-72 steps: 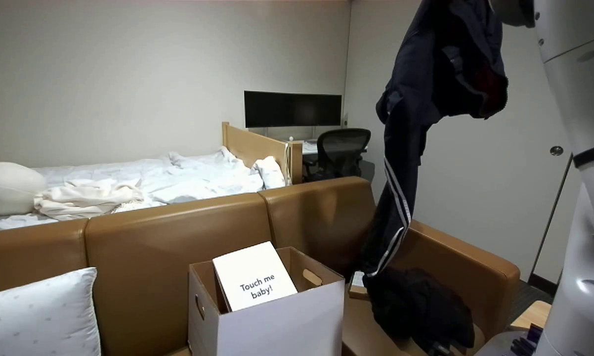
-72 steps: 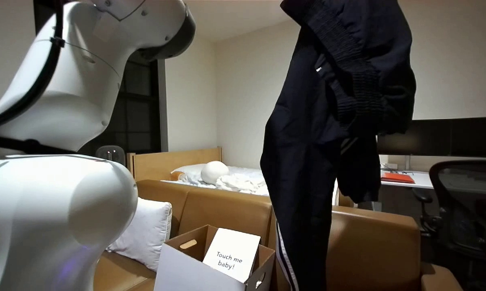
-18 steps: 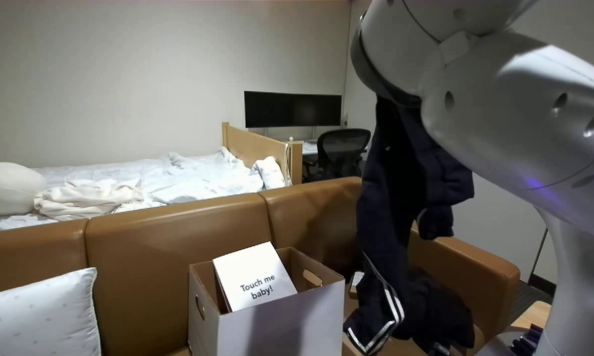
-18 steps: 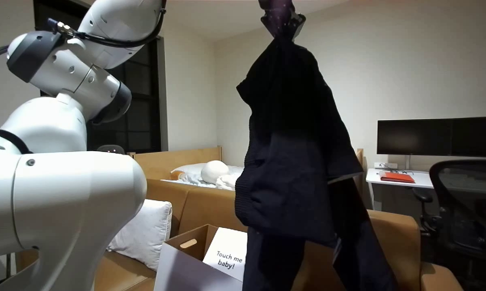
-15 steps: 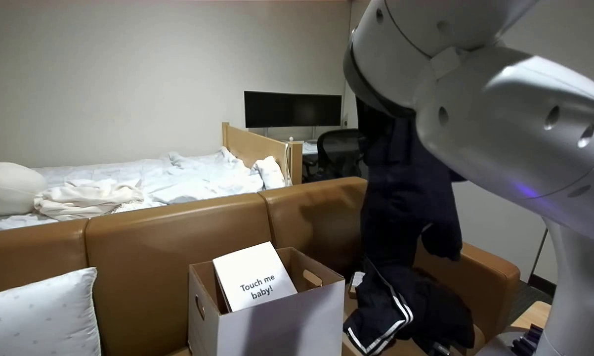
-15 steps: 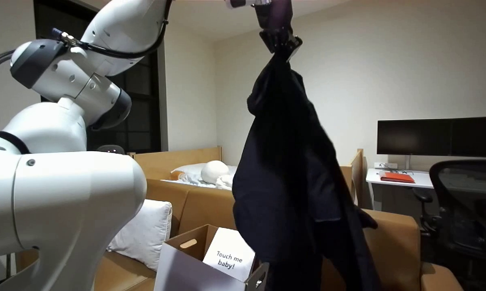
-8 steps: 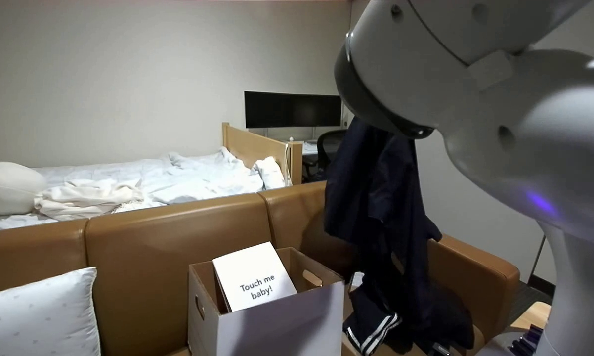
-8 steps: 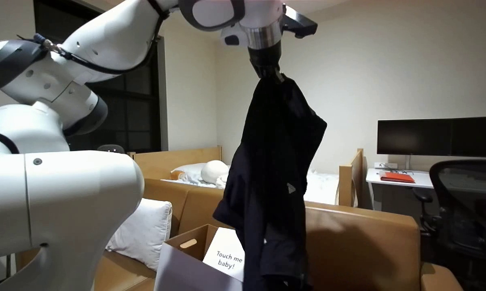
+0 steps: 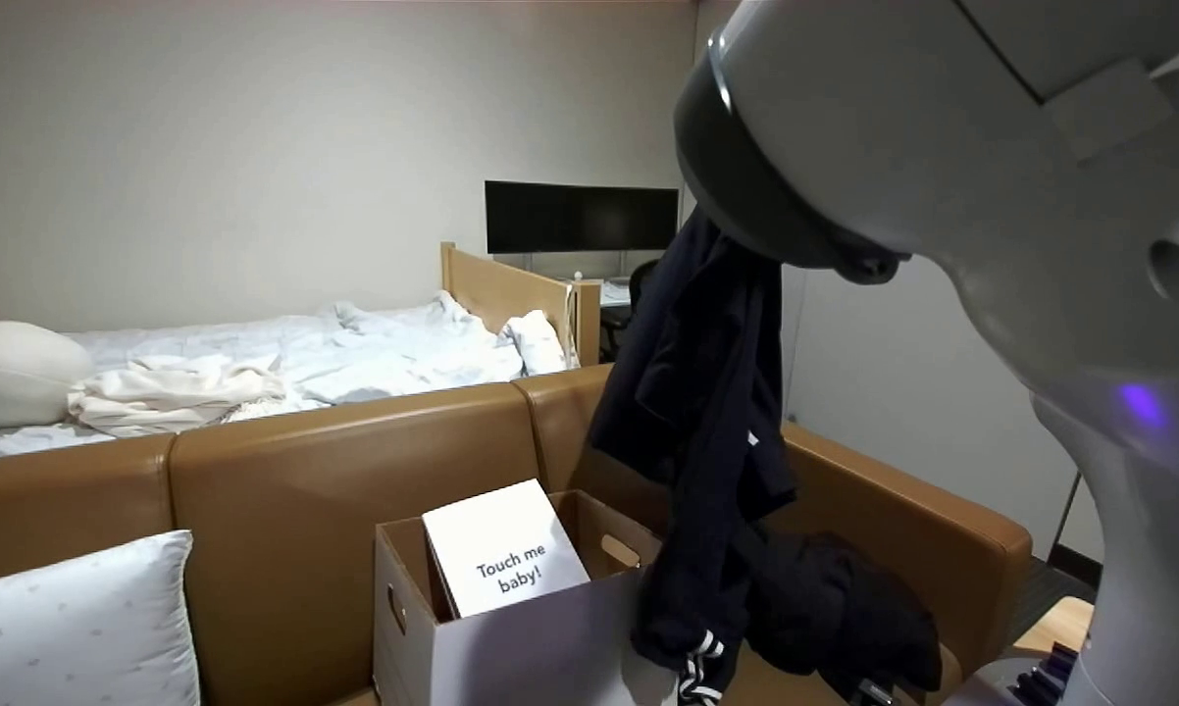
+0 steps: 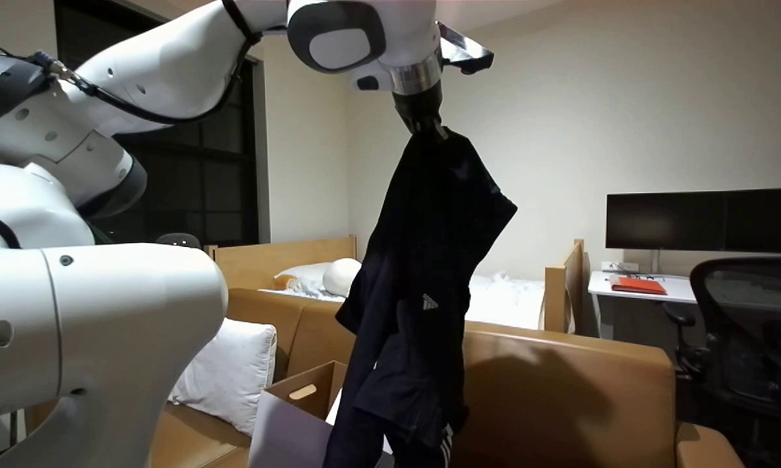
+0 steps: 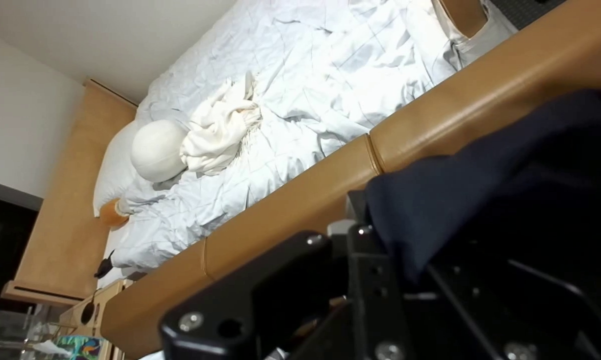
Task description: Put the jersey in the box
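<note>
The dark navy jersey (image 9: 692, 392) hangs from my gripper in both exterior views. It shows a small white logo in an exterior view (image 10: 416, 305), and its white-striped lower end hangs beside the box. My gripper (image 10: 427, 132) is shut on the jersey's upper part, high above the sofa. In the wrist view, the cloth (image 11: 445, 195) covers much of the gripper (image 11: 405, 250) and hides one finger. The white box (image 9: 540, 647) stands open on the sofa. A white "Touch me baby!" panel (image 9: 511, 559) leans in its opening. The jersey partly overlaps the box in both exterior views.
A brown sofa (image 9: 354, 451) stands behind the box, with a white pillow (image 9: 79, 628) at one side. A black bundle (image 9: 845, 608) lies on the seat by the armrest (image 9: 913, 490). A bed (image 10: 514, 302) and a desk chair (image 10: 754, 325) stand behind.
My gripper has come down into view with the jersey. The jersey has moved from above the armrest side toward the box, and its lower end now overlaps the box's side.
</note>
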